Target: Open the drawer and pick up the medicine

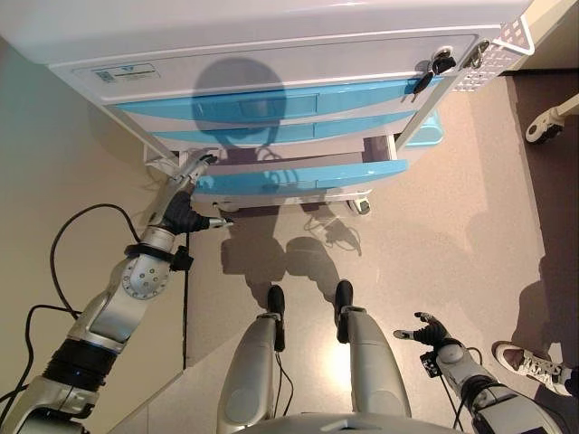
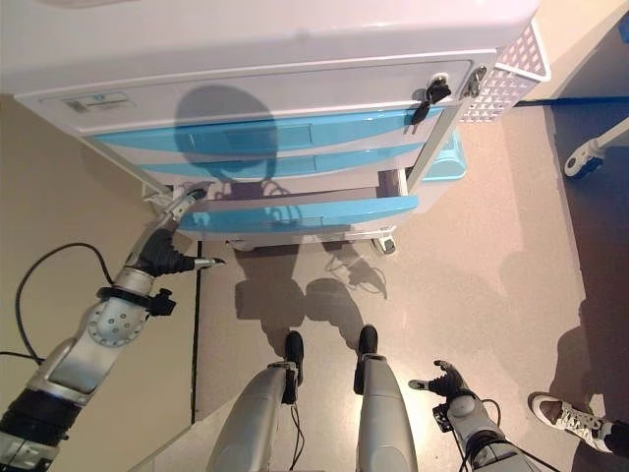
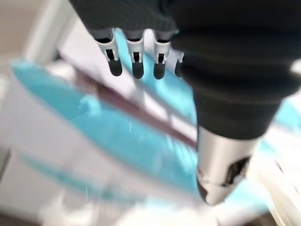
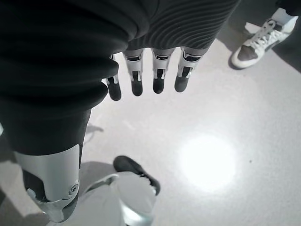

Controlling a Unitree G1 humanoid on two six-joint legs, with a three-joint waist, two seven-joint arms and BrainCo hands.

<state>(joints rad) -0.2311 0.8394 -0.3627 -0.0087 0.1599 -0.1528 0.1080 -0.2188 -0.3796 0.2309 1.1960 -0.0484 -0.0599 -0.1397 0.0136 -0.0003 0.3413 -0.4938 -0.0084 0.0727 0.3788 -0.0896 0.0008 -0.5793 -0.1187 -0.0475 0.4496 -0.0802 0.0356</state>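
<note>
A white cart [image 1: 271, 36] carries several blue-fronted drawers. The third one [image 1: 298, 174] from the top is pulled partway out, and its dark inside [image 1: 298, 154] shows no medicine that I can make out. My left hand [image 1: 181, 203] reaches up to that drawer's left end with straight fingers [image 3: 136, 61] and the thumb [image 3: 221, 169] held apart; it is open and holds nothing. Past the fingers, the left wrist view shows the blue drawer front [image 3: 117, 136]. My right hand [image 1: 432, 333] hangs low at the right, open and empty over the floor.
A white perforated basket [image 1: 493, 54] hangs on the cart's right side, with keys [image 1: 434, 68] in a lock beside it. A person's shoe [image 1: 534, 366] stands at the lower right. A wheeled base [image 1: 543, 127] sits at the far right. The cart's caster [image 1: 360, 206] is under the drawer.
</note>
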